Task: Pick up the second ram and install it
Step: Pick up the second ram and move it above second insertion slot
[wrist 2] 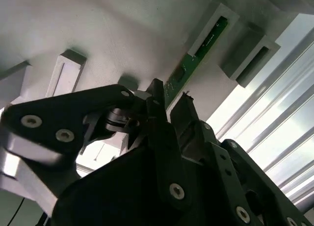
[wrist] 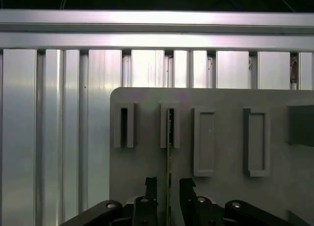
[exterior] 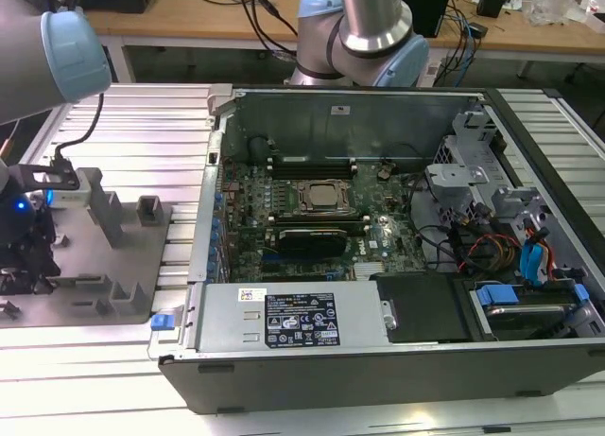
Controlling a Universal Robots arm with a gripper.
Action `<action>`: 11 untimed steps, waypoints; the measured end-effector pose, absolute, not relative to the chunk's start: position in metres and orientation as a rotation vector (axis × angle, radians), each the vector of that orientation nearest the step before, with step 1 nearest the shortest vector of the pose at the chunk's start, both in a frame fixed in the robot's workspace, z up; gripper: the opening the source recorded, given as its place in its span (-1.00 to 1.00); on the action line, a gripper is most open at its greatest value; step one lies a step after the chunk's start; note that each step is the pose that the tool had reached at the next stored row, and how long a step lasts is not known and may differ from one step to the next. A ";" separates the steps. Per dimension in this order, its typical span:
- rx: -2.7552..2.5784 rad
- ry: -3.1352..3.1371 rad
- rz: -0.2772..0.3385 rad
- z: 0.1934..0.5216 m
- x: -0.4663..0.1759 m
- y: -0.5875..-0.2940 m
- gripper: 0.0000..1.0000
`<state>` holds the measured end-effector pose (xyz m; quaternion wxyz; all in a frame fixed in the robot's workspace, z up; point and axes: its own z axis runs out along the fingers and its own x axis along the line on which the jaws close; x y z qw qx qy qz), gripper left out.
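Two fingers [wrist: 151, 187] straddle the second ram [wrist: 170, 162], not yet clamped on it.
In the first wrist view the gripper [wrist: 168, 184] is released, one finger on either side of the thin stick with a slim gap to each. The second ram stands on edge, its far end seated in a slotted post [wrist: 163, 130] of the grey fixture plate [wrist: 221, 96]. In the exterior view that plate lies on the ribbed metal table [exterior: 123, 124] at the exterior view's left, beside the open computer case [exterior: 359, 374].
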<state>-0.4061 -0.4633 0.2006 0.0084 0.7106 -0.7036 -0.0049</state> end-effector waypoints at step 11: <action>2.220 -2.199 -0.015 0.200 -0.406 -0.463 -0.72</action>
